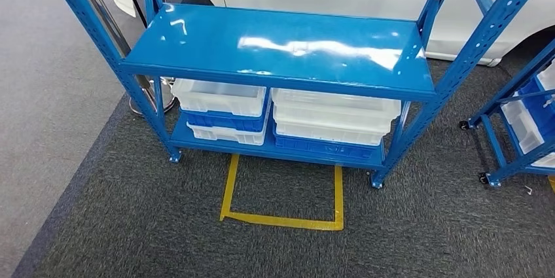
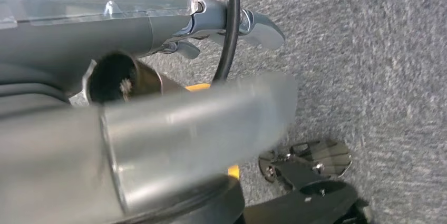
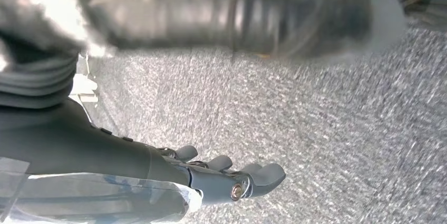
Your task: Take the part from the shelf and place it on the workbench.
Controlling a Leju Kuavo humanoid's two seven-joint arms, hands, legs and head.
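Two levels make up the blue shelf (image 1: 278,46) in the head view: its glossy top board carries nothing but reflections, and the lower board holds stacked white and blue bins (image 1: 288,118), packed side by side from the left edge to the right. No loose part can be made out on either board; if the part is here, it would lie inside a bin, whose contents are hidden from this angle. A yellow tape outline (image 1: 283,199) on the grey carpet sits just before the shelf's front edge, probably a standing mark for the robot. A second blue rack (image 1: 520,118) stands off to the right.

The left wrist view looks down at carpet, so that arm likely hangs at the robot's side; the left hand (image 2: 248,26) shows pale fingertips with nothing seen in them, though how far they are curled cannot be told.

The right wrist view also faces carpet. The right hand (image 3: 232,174) has its fingers loosely extended and apart, holding nothing.
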